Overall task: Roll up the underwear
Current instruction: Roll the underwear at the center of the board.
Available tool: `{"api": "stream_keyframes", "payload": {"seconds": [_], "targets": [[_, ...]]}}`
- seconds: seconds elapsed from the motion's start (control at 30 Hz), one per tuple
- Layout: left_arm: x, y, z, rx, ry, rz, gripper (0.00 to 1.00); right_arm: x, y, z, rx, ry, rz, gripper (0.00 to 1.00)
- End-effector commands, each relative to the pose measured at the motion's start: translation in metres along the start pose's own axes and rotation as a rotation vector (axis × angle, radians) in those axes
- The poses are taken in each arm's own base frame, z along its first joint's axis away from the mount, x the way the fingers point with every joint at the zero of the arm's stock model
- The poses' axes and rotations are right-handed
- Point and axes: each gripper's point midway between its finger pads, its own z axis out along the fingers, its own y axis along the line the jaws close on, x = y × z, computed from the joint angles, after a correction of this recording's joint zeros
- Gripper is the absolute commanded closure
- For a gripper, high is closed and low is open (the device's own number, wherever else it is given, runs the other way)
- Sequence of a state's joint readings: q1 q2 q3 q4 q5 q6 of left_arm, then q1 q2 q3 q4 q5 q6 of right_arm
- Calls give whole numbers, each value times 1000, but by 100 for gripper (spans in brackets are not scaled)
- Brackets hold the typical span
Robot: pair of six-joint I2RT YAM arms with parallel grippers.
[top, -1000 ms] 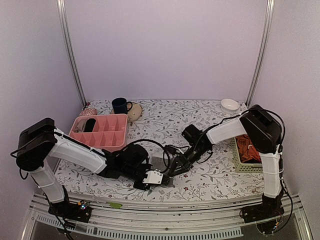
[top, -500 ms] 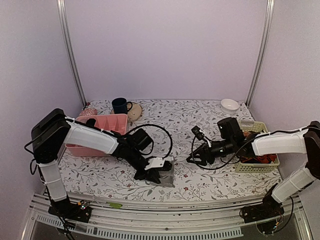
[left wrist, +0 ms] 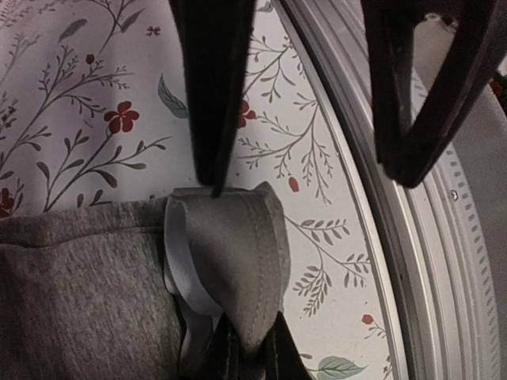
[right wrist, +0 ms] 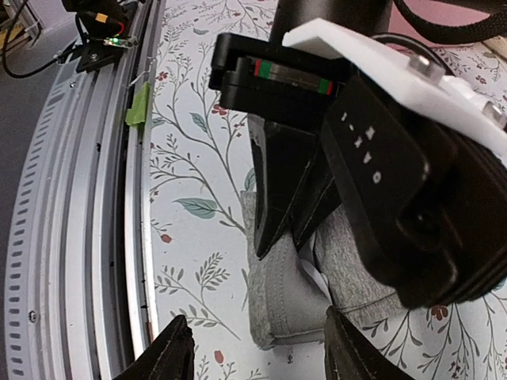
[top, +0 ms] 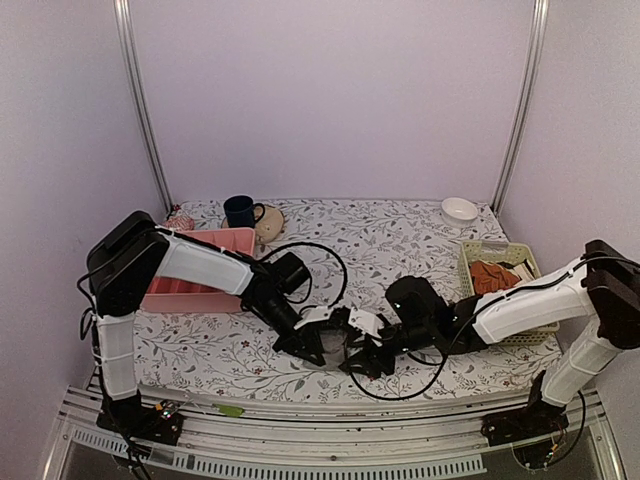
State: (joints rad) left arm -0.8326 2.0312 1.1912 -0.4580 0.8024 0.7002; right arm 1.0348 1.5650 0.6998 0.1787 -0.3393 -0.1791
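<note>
The left end effector (left wrist: 247,352) has its fingers pressed together on a fold of the underwear (left wrist: 87,293). In the left wrist view the pinch sits at the bottom centre of the frame. There a flap of grey cloth stands up between the two dark tips, with a strip of pale trim (left wrist: 181,273) curling out just to its left. The rest of the garment lies flat on the worktop (top: 400,240) and fills the lower left of that view.

The right end effector (right wrist: 259,342) is spread wide and holds nothing. In the right wrist view its two fingertips (right wrist: 176,348) show at the bottom edge, and the rounded end of the grey bundle lies between them without touching either. In the left wrist view, one right finger comes down from the top of the frame, and its tip meets the upper edge of the raised flap. The other hangs well to the right, over the metal rail at the worktop's edge.

From above, both end effectors meet at the lower centre of the frame, and the underwear is almost hidden beneath them.

A row of small white characters runs along the black housing of the left end effector in the right wrist view, too blurred to read. No lettering shows on the visible cloth. A scrap of green tape (right wrist: 139,105) sits on the rail at the upper left of that view.
</note>
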Motion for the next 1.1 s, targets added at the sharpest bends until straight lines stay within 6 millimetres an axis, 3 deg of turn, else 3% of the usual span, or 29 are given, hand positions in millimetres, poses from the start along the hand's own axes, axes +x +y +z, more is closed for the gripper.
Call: {"api": "stream_keyframes", "payload": {"seconds": [0.0, 0.27, 0.6, 0.77, 0.9, 1.03, 1.07], "targets": [[27, 0, 9, 16, 68, -83, 100, -24, -18, 16, 92, -43, -141, 42], [29, 3, 10, 12, 71, -91, 99, -13, -14, 45, 58, 21, -250, 47], [30, 4, 12, 19, 66, -99, 98, 17, -1, 63, 2, 103, -259, 50], [28, 7, 8, 5, 57, -99, 96, 35, 0, 69, -10, 151, -229, 67], [21, 11, -3, -30, 33, -87, 84, 37, 4, 68, -35, 159, -212, 100], [6, 17, -22, -92, -16, -73, 67, 35, 16, 65, -97, 153, -154, 100], [-7, 19, -35, -131, -50, -45, 61, 36, 20, 64, -119, 156, -138, 100]]}}
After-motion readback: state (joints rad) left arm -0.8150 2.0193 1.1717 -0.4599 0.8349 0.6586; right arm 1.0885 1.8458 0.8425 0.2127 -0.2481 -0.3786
